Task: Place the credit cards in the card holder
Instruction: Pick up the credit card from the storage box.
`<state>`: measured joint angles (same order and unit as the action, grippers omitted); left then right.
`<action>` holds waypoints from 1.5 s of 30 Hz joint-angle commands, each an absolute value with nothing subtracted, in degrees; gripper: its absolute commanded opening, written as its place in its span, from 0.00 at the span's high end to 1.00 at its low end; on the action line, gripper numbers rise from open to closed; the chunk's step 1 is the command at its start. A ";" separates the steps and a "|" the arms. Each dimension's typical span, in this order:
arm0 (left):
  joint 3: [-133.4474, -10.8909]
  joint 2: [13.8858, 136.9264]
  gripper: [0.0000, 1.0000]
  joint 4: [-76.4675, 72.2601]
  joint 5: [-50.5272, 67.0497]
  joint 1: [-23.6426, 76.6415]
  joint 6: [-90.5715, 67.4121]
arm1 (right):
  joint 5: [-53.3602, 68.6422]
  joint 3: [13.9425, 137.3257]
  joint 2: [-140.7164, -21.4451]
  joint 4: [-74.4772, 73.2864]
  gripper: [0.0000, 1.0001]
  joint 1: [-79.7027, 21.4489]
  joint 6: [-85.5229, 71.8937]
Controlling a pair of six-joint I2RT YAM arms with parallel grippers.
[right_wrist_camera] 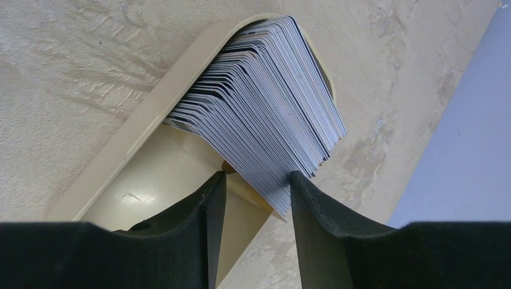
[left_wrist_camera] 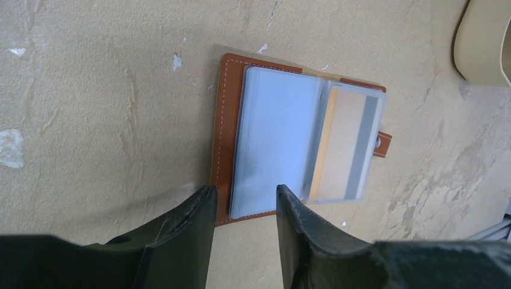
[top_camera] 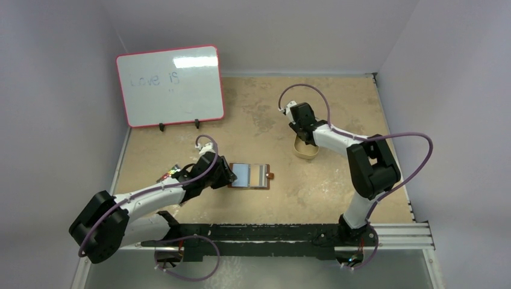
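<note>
Part-open astride the cards (right_wrist_camera: 265,102), hold unclear, the right gripper (right_wrist_camera: 256,177) could pinch several at once; the left gripper (left_wrist_camera: 244,192), part-open, holds nothing.

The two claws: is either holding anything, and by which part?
Nothing is clearly gripped. The right gripper straddles a corner of the credit cards in the tin, jaws apart. The left gripper stands open at the edge of the card holder.

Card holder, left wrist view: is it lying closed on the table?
No, the card holder lies spread open, with a grey-striped card showing inside it.
</note>
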<state>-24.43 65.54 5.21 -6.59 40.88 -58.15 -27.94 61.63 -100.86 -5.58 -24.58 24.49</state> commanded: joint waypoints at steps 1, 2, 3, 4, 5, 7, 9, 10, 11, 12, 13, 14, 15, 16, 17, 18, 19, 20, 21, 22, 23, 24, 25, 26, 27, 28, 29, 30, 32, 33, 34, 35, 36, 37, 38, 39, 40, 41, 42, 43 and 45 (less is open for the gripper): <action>-25.12 64.17 0.60 4.22 -7.24 40.59 -58.76 | -30.69 63.59 -98.50 -5.26 0.56 -23.99 24.23; -25.16 64.15 0.60 4.48 -7.41 40.60 -58.72 | -30.68 63.67 -98.45 -5.43 0.57 -23.99 24.02; -25.22 64.09 0.60 4.67 -7.58 40.61 -58.70 | -30.63 63.78 -98.44 -5.63 0.58 -23.99 23.89; -25.23 64.07 0.60 4.78 -7.64 40.56 -58.74 | -30.67 63.86 -98.44 -5.77 0.58 -23.99 23.70; -25.16 64.07 0.60 4.78 -7.74 40.58 -58.84 | -30.87 63.94 -98.39 -5.91 0.59 -23.92 23.61; -24.98 64.07 0.60 4.60 -7.71 40.61 -59.09 | -31.11 64.18 -98.43 -6.05 0.59 -23.99 23.25; -24.94 64.04 0.60 4.48 -7.57 40.60 -59.20 | -31.28 64.37 -98.35 -6.06 0.59 -23.97 23.04; -24.85 64.07 0.60 4.56 -7.56 40.56 -59.23 | -31.28 64.53 -98.35 -6.32 0.60 -23.99 22.94; -24.80 63.95 0.60 4.57 -7.57 40.60 -59.31 | -31.36 64.74 -98.35 -6.41 0.60 -23.95 22.91; -24.79 63.80 0.60 4.57 -7.60 40.56 -59.35 | -31.39 64.96 -98.28 -6.67 0.60 -23.96 22.86; -24.79 63.69 0.60 4.57 -7.64 40.56 -59.34 | -31.36 65.09 -98.20 -6.73 0.60 -23.99 22.94; -24.74 63.56 0.60 4.57 -7.72 40.60 -59.39 | -31.26 65.08 -97.99 -6.60 0.60 -23.95 23.07; -24.85 63.46 0.60 4.61 -7.73 40.60 -59.30 | -31.13 65.10 -97.81 -6.48 0.61 -23.99 23.25; -24.91 63.46 0.60 4.64 -7.73 40.61 -59.32 | -31.07 64.97 -97.60 -6.29 0.61 -23.99 23.42; -25.02 63.40 0.60 4.89 -7.73 40.59 -59.25 | -30.89 65.00 -97.45 -6.44 0.62 -23.95 23.42; -25.26 63.33 0.60 5.09 -7.73 40.56 -59.24 | -30.85 65.03 -97.17 -6.53 0.62 -23.97 23.39; -25.23 63.16 0.60 5.29 -7.73 40.60 -59.24 | -30.85 65.13 -97.02 -6.87 0.64 -23.99 23.26; -25.24 62.88 0.60 5.44 -7.81 40.60 -59.22 | -30.84 65.13 -96.81 -6.90 0.65 -23.97 23.22; -25.19 62.70 0.59 5.57 -7.90 40.61 -59.24 | -30.75 65.05 -96.58 -6.88 0.67 -23.99 23.27; -25.19 62.55 0.59 5.83 -8.03 40.61 -59.24 | -30.63 65.01 -96.44 -6.89 0.69 -23.95 23.31; -25.27 62.35 0.59 5.94 -8.12 40.61 -59.22 | -30.47 65.04 -96.34 -6.91 0.70 -23.98 23.34; -25.23 62.07 0.59 6.29 -8.23 40.61 -59.24 | -30.47 65.08 -96.25 -6.94 0.72 -23.98 23.45; -25.27 61.86 0.59 6.39 -8.42 40.61 -59.23 | -30.54 65.23 -96.16 -7.21 0.73 -23.99 23.44; -25.24 61.63 0.59 6.58 -8.51 40.56 -59.23 | -30.58 65.40 -96.15 -7.35 0.73 -23.99 23.31; -25.25 61.38 0.59 6.63 -8.64 40.60 -59.17 | -30.59 65.66 -96.08 -7.50 0.74 -24.04 23.27; -25.15 61.22 0.59 6.74 -8.89 40.60 -59.17 | -30.36 65.85 -95.94 -7.69 0.75 -24.03 23.10; -25.10 61.04 0.59 6.88 -9.01 40.61 -59.21 | -29.95 65.91 -95.83 -7.86 0.76 -24.03 23.11; -25.15 60.92 0.59 6.98 -9.11 40.59 -59.23 | -29.65 65.92 -95.68 -7.87 0.78 -24.01 23.07; -25.34 60.76 0.59 7.20 -9.03 40.61 -58.97 | -28.96 65.83 -95.19 -8.19 0.83 -24.08 23.07; -25.67 60.60 0.59 7.62 -8.98 40.61 -58.51 | -28.35 65.94 -95.00 -8.74 0.86 -24.05 23.07; -26.20 60.45 0.59 8.60 -9.27 40.61 -57.99 | -27.21 66.42 -94.79 -9.68 0.88 -24.03 22.94; -26.99 60.20 0.59 9.78 -9.75 40.61 -57.18 | -26.11 67.10 -94.61 -11.00 0.89 -24.07 22.52; -27.84 59.94 0.58 11.16 -10.39 40.53 -56.52 | -24.99 68.27 -94.51 -13.07 0.91 -24.17 21.77; -28.65 59.60 0.58 12.41 -11.03 40.60 -55.89 | -23.77 69.22 -94.30 -14.57 0.93 -24.29 20.86; -29.36 59.22 0.58 13.40 -11.46 40.56 -55.41 | -22.45 69.88 -93.88 -16.00 0.94 -24.38 19.81; -30.00 58.99 0.58 14.17 -11.83 40.60 -55.04 | -20.91 70.21 -93.12 -17.14 0.96 -24.41 19.00; -30.60 58.77 0.58 14.76 -12.18 40.59 -54.81 | -19.39 70.37 -92.20 -17.92 0.97 -24.44 18.35; -31.10 58.66 0.58 15.53 -12.66 40.56 -54.69 | -17.64 70.63 -91.26 -18.61 0.99 -24.47 18.04; -31.57 58.67 0.57 16.27 -13.22 40.60 -54.55 | -15.76 71.05 -90.36 -19.75 1.00 -24.54 17.38; -32.16 58.71 0.57 17.03 -13.72 40.58 -54.39 | -13.56 71.43 -89.51 -20.90 1.00 -24.58 16.64; -32.99 59.13 0.57 18.30 -14.57 40.59 -54.24 | -10.17 71.89 -87.63 -22.55 1.00 -24.54 14.80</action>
<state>-29.34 59.79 15.35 -11.27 40.88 -56.10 -18.17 68.36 -92.99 -18.33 -24.43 19.25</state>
